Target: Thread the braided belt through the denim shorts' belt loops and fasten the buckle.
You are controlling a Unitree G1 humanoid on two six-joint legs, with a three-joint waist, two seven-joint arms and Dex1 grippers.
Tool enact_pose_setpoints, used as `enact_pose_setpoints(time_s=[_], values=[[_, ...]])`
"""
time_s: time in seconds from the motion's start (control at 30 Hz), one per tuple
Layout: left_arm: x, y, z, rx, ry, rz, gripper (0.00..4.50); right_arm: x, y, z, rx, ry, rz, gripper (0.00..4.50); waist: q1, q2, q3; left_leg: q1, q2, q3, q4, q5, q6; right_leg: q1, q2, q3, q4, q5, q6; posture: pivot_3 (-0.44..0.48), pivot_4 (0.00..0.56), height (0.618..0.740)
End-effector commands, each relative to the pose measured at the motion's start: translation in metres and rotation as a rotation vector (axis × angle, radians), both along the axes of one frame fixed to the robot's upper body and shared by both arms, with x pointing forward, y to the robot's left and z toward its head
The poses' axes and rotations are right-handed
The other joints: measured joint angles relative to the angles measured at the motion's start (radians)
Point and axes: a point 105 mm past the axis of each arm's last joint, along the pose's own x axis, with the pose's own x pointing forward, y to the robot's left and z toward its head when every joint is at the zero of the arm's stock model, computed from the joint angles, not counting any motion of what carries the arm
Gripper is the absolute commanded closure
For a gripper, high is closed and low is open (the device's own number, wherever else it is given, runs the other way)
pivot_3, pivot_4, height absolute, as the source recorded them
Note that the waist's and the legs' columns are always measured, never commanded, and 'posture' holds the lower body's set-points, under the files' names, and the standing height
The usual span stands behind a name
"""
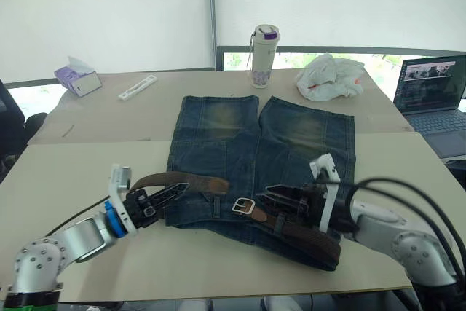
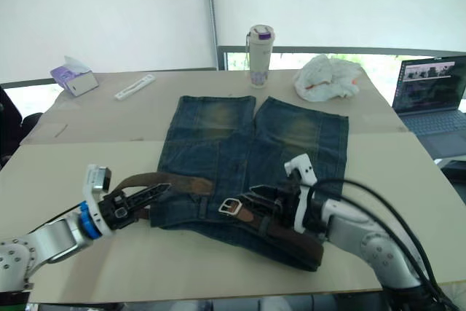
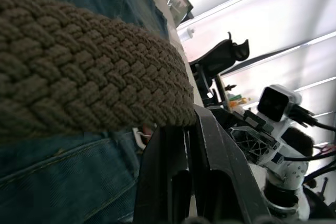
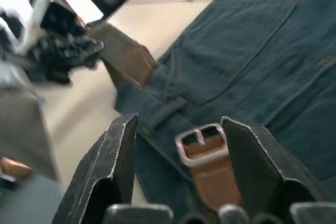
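One braided belt (image 1: 218,183), one buckle (image 4: 199,139) sitting between the spread right gripper (image 4: 181,148) fingers; left gripper (image 1: 166,196) pinches the belt's tail.

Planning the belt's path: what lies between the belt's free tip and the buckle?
In the right wrist view, bare denim shorts waistband with one belt loop separates the belt tip from the buckle.

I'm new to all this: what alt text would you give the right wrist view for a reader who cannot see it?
Two open black fingers of the robot's right gripper frame the silver buckle of the braided belt, which lies on the denim shorts. Beyond, the belt's tan tip rises toward the left gripper, with a belt loop below it.
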Motion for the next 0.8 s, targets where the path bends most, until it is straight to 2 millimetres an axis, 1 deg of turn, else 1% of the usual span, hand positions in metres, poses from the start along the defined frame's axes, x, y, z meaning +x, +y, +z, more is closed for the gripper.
enact_pose_setpoints(time_s=[0.03, 0.1, 0.13, 0.17, 0.23, 0.27, 0.37, 0.43, 0.5, 0.6, 0.67, 0.8], values=[[0.000, 0.015, 0.006, 0.026, -0.019, 0.026, 4.50, -0.011, -0.003, -0.006, -0.159, -0.186, 0.111, 1.64, 0.003, -0.001, 0.001, 0.000, 0.000, 0.000, -0.001, 0.001, -0.001, 0.000, -0.001, 0.000, 0.000, 0.000, 0.000, 0.000, 0.150, 0.740], [0.002, 0.021, 0.000, 0.064, 0.012, 0.048, 4.50, -0.013, -0.008, -0.017, -0.222, -0.210, 0.129, 1.64, 0.008, -0.001, 0.001, 0.001, 0.001, 0.000, -0.001, 0.001, -0.003, -0.001, -0.002, 0.000, -0.002, 0.000, 0.000, 0.000, 0.150, 0.740], [0.003, 0.023, -0.003, 0.075, 0.025, 0.054, 4.50, -0.013, -0.009, -0.021, -0.236, -0.216, 0.132, 1.64, 0.010, -0.003, 0.001, 0.001, 0.001, 0.000, -0.003, 0.003, -0.007, -0.001, -0.003, -0.001, -0.002, 0.000, 0.000, 0.000, 0.150, 0.740], [0.003, 0.023, -0.006, 0.088, 0.039, 0.054, 4.50, -0.013, -0.009, -0.022, -0.239, -0.224, 0.136, 1.64, 0.011, -0.003, 0.002, 0.001, 0.000, 0.000, -0.008, 0.007, -0.016, -0.001, -0.003, 0.000, -0.004, 0.001, 0.001, 0.000, 0.150, 0.740], [0.002, 0.022, -0.008, 0.096, 0.056, 0.044, 4.50, -0.013, -0.007, -0.022, -0.226, -0.236, 0.142, 1.64, 0.014, -0.004, 0.002, 0.000, 0.000, 0.000, -0.012, 0.008, -0.017, 0.000, -0.003, 0.000, -0.008, 0.005, -0.001, 0.000, 0.150, 0.740], [-0.001, 0.020, -0.011, 0.108, 0.070, 0.029, 4.50, -0.013, -0.005, -0.019, -0.210, -0.257, 0.140, 1.64, 0.014, -0.004, 0.002, 0.000, 0.001, 0.000, -0.012, 0.008, -0.018, 0.000, -0.003, 0.000, -0.009, 0.009, -0.006, 0.000, 0.150, 0.740], [-0.008, 0.018, -0.015, 0.133, 0.098, 0.002, 4.50, -0.011, 0.001, -0.008, -0.150, -0.329, 0.140, 1.64, 0.013, -0.006, 0.003, 0.000, 0.002, 0.000, -0.013, 0.008, -0.018, 0.000, -0.003, 0.000, -0.010, 0.009, -0.007, 0.000, 0.150, 0.740], [-0.010, 0.018, -0.016, 0.132, 0.109, -0.004, 4.50, -0.010, 0.003, -0.004, -0.124, -0.360, 0.139, 1.64, 0.013, -0.006, 0.003, 0.000, 0.002, 0.000, -0.014, 0.008, -0.018, 0.000, -0.004, 0.000, -0.010, 0.009, -0.007, 0.000, 0.150, 0.740], [-0.014, 0.018, -0.021, 0.146, 0.119, -0.013, 4.50, -0.013, 0.006, -0.001, -0.102, -0.373, 0.162, 1.64, 0.013, -0.006, 0.003, 0.000, 0.002, 0.000, -0.014, 0.008, -0.018, 0.000, -0.005, 0.000, -0.009, 0.010, -0.007, 0.000, 0.150, 0.740], [-0.015, 0.013, -0.039, 0.173, 0.149, 0.011, 4.50, -0.016, 0.006, -0.006, -0.157, -0.370, 0.194, 1.64, 0.014, -0.006, 0.003, 0.000, 0.002, -0.001, -0.014, 0.008, -0.018, 0.000, -0.006, 0.000, -0.010, 0.010, -0.008, 0.000, 0.150, 0.740], [-0.013, 0.012, -0.044, 0.180, 0.152, 0.029, 4.50, -0.015, 0.005, -0.007, -0.172, -0.372, 0.195, 1.64, 0.016, -0.006, 0.003, 0.000, 0.002, -0.001, -0.014, 0.008, -0.018, 0.000, -0.006, 0.000, -0.010, 0.010, -0.009, 0.000, 0.150, 0.740], [-0.012, 0.003, -0.062, 0.208, 0.214, 0.082, 4.50, -0.013, 0.005, -0.002, -0.160, -0.381, 0.173, 1.64, 0.017, -0.007, 0.003, 0.000, 0.003, -0.002, -0.014, 0.008, -0.018, 0.000, -0.008, 0.000, -0.010, 0.011, -0.009, 0.000, 0.150, 0.740]])
